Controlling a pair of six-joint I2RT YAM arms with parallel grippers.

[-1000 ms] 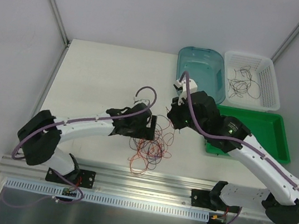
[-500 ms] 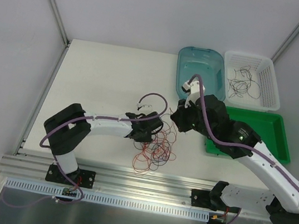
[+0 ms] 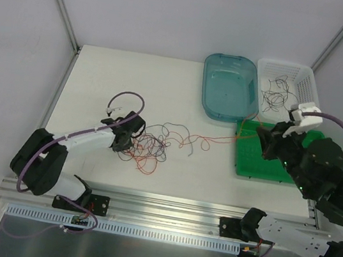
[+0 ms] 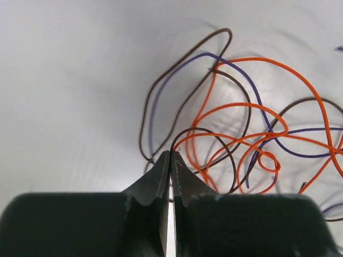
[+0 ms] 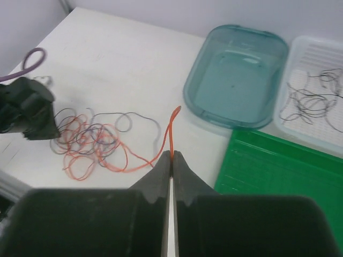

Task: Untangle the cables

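Two pinches set up the coming move. At centre left of the top view, the left gripper point(image 3: 120, 141) has its fingers pressed together on a dark strand at the edge of the bunch of hair-thin orange-red, black and dark purple cables point(image 3: 153, 144). At centre right, the right gripper point(image 3: 261, 139), likewise pressed together, pinches a single orange-red strand point(image 5: 171, 128) above the left rim of the flat green plastic tray point(image 3: 293, 176).

That strand's long axis runs left to right across the white worktop point(image 3: 114, 81), from the bunch towards the tray. The bunch lies well to the left of the right gripper, and the left arm is far nearer to it. Judging by this, pulling rightward should draw the strand out while the left gripper anchors the rest.

The right wrist view shows what the top view hides: the strand arches up past the fingertips and bends back down to the left. The left wrist view shows orange loops crossing purple and brown ones just beyond the closed tips, and I cannot tell whether they are knotted.
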